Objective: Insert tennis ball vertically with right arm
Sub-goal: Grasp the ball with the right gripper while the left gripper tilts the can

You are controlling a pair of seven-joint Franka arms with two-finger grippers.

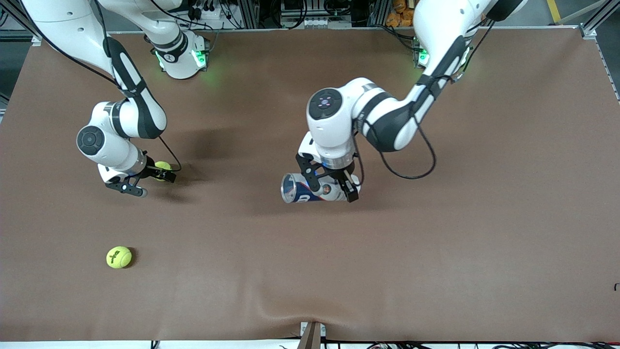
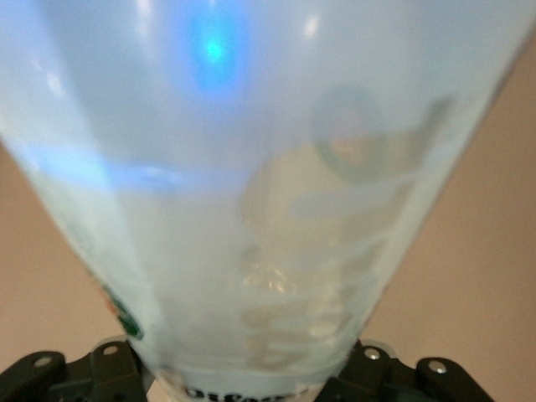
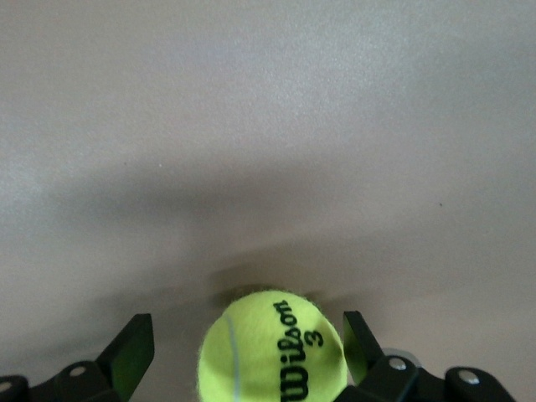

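A yellow tennis ball [image 1: 162, 169] lies on the brown table at the right arm's end. My right gripper [image 1: 147, 180] is low over the table and open, with one finger on each side of the ball. In the right wrist view the ball [image 3: 272, 356], marked Wilson 3, sits between the black fingers [image 3: 134, 347] with a gap on one side; the gripper [image 3: 247, 335] is not closed on it. My left gripper [image 1: 330, 185] is shut on a clear tennis ball can [image 1: 302, 189], held lying on its side well above the table's middle. The can [image 2: 268, 209] fills the left wrist view.
A second yellow tennis ball [image 1: 118, 257] lies on the table nearer the front camera than my right gripper. The can's open mouth [image 1: 288, 188] points toward the right arm's end. The brown mat [image 1: 484, 218] covers the whole table.
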